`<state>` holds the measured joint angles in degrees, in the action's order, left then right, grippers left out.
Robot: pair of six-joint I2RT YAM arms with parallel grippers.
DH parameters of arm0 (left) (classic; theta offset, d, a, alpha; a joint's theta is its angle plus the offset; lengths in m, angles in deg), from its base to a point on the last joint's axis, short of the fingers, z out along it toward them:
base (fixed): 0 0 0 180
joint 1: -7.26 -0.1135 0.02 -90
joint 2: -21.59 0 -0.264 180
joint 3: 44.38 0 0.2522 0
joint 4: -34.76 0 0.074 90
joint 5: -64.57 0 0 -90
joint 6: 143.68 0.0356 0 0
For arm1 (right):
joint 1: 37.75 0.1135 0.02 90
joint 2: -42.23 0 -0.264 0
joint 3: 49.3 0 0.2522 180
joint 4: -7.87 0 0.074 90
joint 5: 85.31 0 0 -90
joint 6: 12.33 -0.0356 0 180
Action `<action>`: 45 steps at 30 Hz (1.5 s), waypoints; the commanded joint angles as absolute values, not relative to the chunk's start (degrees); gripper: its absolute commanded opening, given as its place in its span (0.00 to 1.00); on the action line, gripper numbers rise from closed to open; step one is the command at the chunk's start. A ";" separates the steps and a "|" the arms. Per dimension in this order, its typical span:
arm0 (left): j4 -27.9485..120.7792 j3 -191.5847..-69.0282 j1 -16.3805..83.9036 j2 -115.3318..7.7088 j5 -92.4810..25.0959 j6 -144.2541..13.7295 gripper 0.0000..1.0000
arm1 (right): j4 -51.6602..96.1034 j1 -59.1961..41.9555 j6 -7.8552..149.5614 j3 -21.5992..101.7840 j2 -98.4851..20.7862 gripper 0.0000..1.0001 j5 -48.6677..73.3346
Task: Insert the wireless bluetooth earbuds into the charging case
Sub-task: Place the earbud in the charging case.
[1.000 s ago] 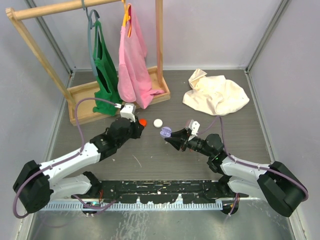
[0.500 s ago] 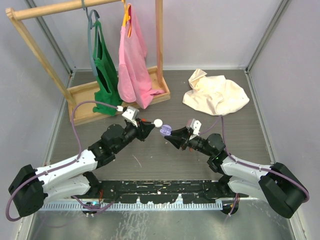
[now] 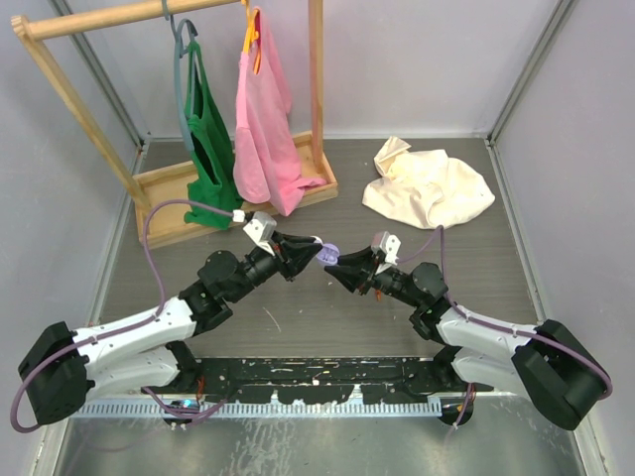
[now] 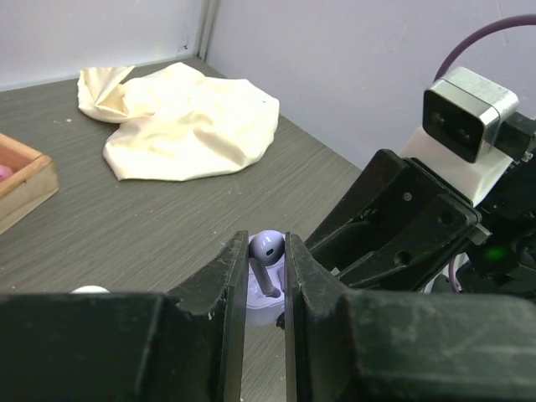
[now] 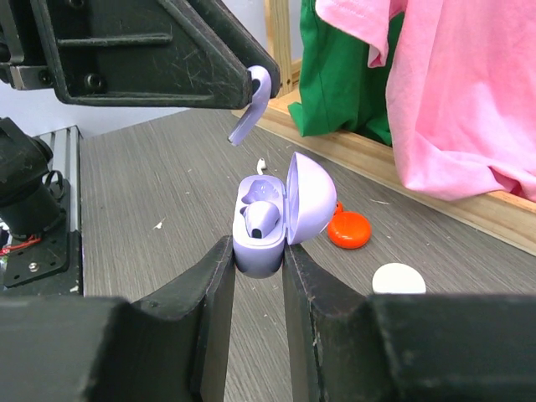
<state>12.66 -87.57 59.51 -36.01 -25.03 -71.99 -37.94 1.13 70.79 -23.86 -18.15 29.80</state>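
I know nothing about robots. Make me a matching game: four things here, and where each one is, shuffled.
1 lilac earbud
2 lilac charging case
3 red round case
4 pink garment

A hanging on the wooden rack
B lying on the table
C pinched between the left fingers
D held, lid open, by the right fingers

Pairs: 1-C, 2-D, 3-B, 4-A

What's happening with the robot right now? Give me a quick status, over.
Right gripper shut on open lilac case, one earbud seated inside. Left gripper shut on second lilac earbud, hanging just above it. Nothing between them.
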 commanded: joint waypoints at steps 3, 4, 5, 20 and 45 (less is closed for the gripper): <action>4.59 -87.94 60.53 -37.99 -26.93 -70.58 0.13 | -43.78 1.00 68.53 -21.24 -18.74 0.01 29.77; 4.20 -87.95 60.66 -38.44 -26.97 -70.56 0.13 | -44.03 0.94 68.39 -21.15 -18.76 0.01 29.87; 3.88 -87.93 60.84 -38.72 -27.04 -70.49 0.13 | -44.14 0.96 68.27 -21.13 -18.82 0.01 29.88; 2.56 -87.17 61.65 -40.39 -26.14 -69.34 0.13 | -44.92 1.01 67.15 -20.90 -17.72 0.01 30.00; 3.94 -85.07 62.45 -39.05 -29.12 -66.22 0.13 | -46.48 1.00 67.04 -22.31 -16.72 0.01 28.08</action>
<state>4.36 -85.64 61.43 -40.10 -27.08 -68.91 -40.35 1.15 67.12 -23.12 -18.48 29.90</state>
